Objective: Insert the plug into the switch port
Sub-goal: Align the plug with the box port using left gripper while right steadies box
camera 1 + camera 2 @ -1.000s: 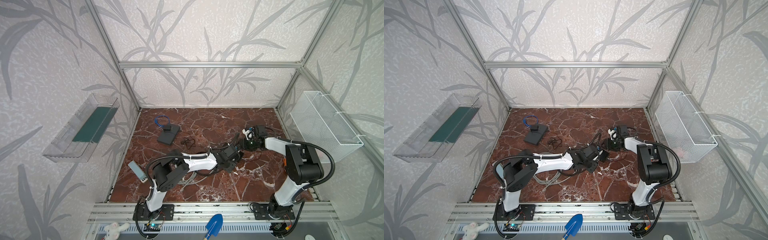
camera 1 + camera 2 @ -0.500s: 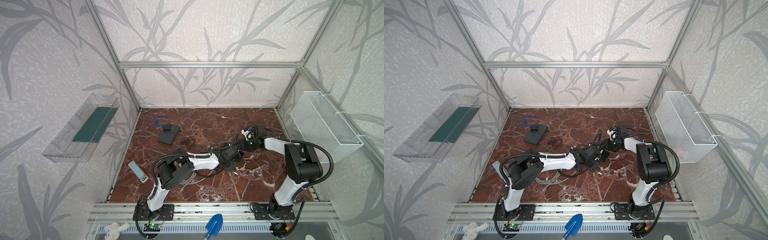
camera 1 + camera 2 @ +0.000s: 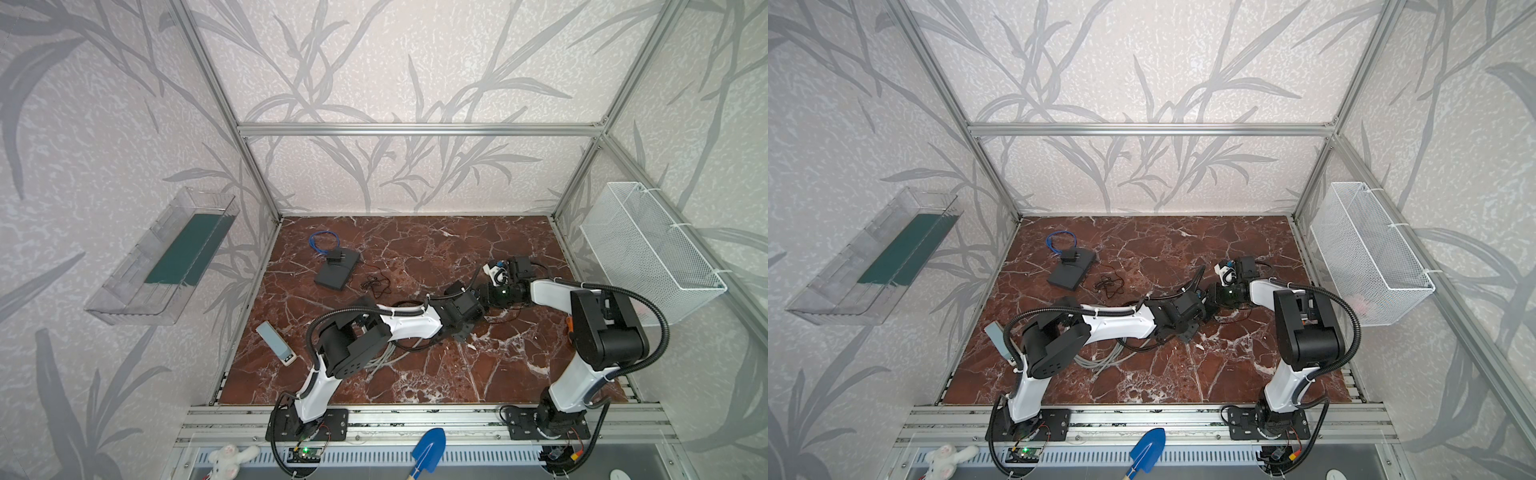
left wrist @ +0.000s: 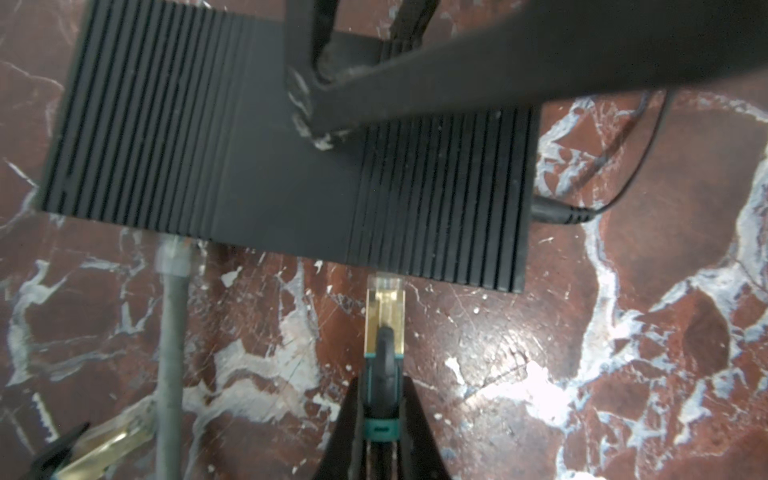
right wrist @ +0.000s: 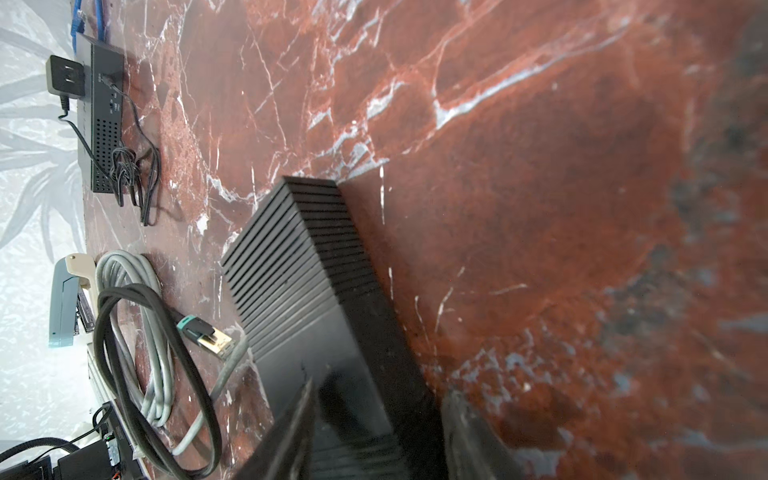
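Observation:
The switch (image 4: 291, 166), a small black ribbed box, lies flat on the marble; it also shows in the right wrist view (image 5: 307, 291). My left gripper (image 4: 382, 386) is shut on the teal-and-black boot of the plug (image 4: 385, 307). The plug's clear gold tip sits at the lower edge of the switch's port side. My right gripper (image 5: 380, 390) stands open astride the switch's near end. One of its fingers (image 4: 311, 124) lies over the ribbed top, the other past the far side. In a top view both grippers (image 3: 465, 320) (image 3: 492, 297) meet and hide the switch.
A grey cable (image 4: 170, 332) is plugged into the switch, and a power lead (image 4: 557, 216) enters its end. A loose gold plug (image 5: 214, 338) lies by coiled cables (image 5: 137, 332). A flat dark slab (image 3: 336, 272) and a grey-blue device (image 3: 275, 343) lie to the left. A wire basket (image 3: 648, 253) hangs on the right.
My left gripper has edged farther toward the right gripper with the plug. The right gripper's jaws have narrowed a little over the switch.

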Controlling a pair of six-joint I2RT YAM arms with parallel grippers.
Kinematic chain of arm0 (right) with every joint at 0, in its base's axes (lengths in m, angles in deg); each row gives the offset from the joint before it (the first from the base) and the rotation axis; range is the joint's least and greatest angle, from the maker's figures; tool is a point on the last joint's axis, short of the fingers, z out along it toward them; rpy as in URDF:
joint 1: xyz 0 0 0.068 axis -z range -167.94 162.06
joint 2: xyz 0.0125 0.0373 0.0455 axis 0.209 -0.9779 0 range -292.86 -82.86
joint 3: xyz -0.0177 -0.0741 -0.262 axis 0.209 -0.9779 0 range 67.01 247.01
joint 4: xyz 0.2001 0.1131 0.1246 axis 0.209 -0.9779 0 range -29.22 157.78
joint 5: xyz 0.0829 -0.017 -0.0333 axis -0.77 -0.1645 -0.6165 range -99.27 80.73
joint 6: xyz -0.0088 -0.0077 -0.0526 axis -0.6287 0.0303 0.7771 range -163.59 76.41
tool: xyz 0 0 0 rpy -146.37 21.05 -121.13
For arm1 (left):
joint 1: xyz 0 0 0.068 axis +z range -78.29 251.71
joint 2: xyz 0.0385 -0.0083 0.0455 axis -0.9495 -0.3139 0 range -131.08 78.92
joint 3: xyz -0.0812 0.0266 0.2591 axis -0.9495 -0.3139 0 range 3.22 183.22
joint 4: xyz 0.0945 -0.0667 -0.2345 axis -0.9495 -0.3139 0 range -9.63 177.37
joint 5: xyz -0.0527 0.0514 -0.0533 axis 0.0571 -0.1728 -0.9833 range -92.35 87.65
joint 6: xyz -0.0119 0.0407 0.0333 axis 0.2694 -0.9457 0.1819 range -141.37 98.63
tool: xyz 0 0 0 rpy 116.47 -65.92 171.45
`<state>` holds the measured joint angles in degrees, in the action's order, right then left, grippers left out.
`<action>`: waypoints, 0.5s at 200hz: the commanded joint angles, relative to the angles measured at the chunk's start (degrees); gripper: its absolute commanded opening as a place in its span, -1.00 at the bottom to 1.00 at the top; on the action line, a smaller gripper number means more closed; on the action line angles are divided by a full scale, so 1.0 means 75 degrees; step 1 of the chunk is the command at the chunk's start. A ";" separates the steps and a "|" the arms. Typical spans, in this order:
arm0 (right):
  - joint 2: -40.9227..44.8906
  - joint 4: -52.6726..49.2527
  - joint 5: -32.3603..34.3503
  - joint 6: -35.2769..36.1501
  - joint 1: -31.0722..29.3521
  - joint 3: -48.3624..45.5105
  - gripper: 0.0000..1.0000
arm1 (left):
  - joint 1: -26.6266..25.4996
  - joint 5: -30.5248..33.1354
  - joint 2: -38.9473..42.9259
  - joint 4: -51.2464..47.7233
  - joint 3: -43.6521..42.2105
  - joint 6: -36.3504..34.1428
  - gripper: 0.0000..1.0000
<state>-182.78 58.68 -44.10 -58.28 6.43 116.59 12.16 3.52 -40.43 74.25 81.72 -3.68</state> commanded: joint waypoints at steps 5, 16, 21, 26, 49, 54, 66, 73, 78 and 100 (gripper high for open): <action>0.0117 -0.0802 -0.0532 -0.0025 -0.0175 -0.0248 -0.01 | 0.0123 -0.0002 -0.0492 -0.0215 0.0157 -0.0201 -0.89; 0.0054 -0.0856 -0.0516 0.0052 -0.0174 -0.0176 -0.02 | 0.0124 -0.0253 -0.0487 -0.0249 0.0190 -0.0410 -0.90; 0.0027 -0.0882 -0.0508 0.0072 -0.0175 -0.0140 -0.02 | 0.0132 -0.0332 -0.0480 -0.0280 0.0203 -0.0471 -0.90; 0.0015 -0.0905 -0.0507 0.0068 -0.0175 -0.0111 -0.02 | 0.0128 -0.0380 -0.0459 -0.0356 0.0218 -0.0531 -0.90; 0.0082 -0.0875 -0.0486 -0.0062 -0.0193 -0.0112 -0.03 | 0.0136 -0.0412 -0.0477 -0.0936 0.0332 -0.0634 -0.90; 0.0109 -0.0836 -0.0494 -0.0124 -0.0199 -0.0144 -0.03 | 0.0144 -0.0440 -0.0472 -0.0983 0.0329 -0.0637 -0.90; 0.0160 -0.0680 -0.0575 -0.0313 -0.0211 -0.0271 -0.04 | 0.0144 -0.0556 -0.0501 -0.0920 0.0256 -0.0607 -0.90; 0.0159 -0.0558 -0.0652 -0.0418 -0.0222 -0.0332 -0.05 | 0.0138 -0.0670 -0.0537 -0.0881 0.0270 -0.0631 -0.90; 0.0162 -0.0492 -0.0701 -0.0470 -0.0222 -0.0378 -0.05 | 0.0133 -0.0678 -0.0577 -0.0897 0.0298 -0.0599 -0.90; 0.0139 -0.0416 -0.0815 -0.0565 -0.0257 -0.0499 -0.06 | 0.0140 -0.0595 -0.0670 -0.0820 0.0382 -0.0581 -0.90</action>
<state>-182.34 60.03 -44.23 -59.92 6.37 115.46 12.84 0.20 -41.20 69.99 84.25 -7.90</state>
